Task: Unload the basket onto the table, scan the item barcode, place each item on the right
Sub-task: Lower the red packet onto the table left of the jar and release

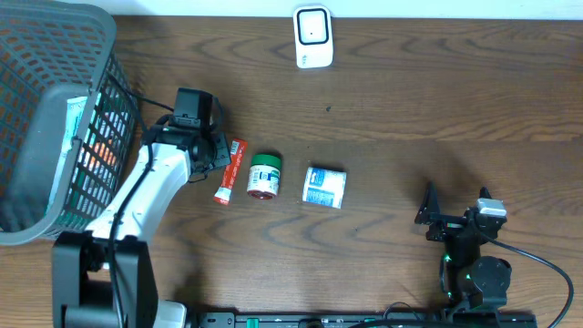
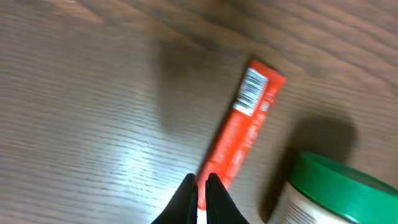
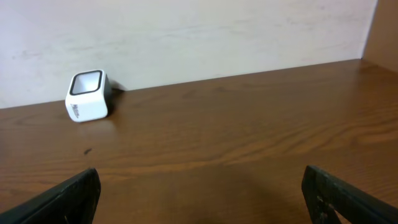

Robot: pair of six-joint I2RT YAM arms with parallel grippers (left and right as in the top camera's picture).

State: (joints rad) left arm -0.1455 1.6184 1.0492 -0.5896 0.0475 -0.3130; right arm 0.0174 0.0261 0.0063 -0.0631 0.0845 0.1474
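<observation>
A: Where does the red tube (image 1: 230, 170) lie?

B: Flat on the counter (image 1: 410, 100), left of centre. It is first in a row of 3 items, with a green-lidded jar (image 1: 265, 176) just beside it and a blue-and-white packet (image 1: 324, 187) further right. In the left wrist view its barcode (image 2: 252, 98) faces up near the far end.

A: And the left end effector (image 2: 200, 186)?

B: Its fingertips are pressed together with nothing between them. They sit over the near end of the tube, and the view does not show whether they touch it.

A: The right end effector (image 3: 199, 199)?

B: It is spread wide and holds nothing. It is raised above the near right of the counter, well apart from the 3 items.

A: Where is the scanner (image 1: 312, 36)?

B: The white scanner stands at the far edge of the counter, against the wall, well apart from the tube. The right wrist camera looks toward it.

A: Anything else?

B: A grey mesh basket (image 1: 55, 55) stands at the far left, with packaged goods inside.
</observation>
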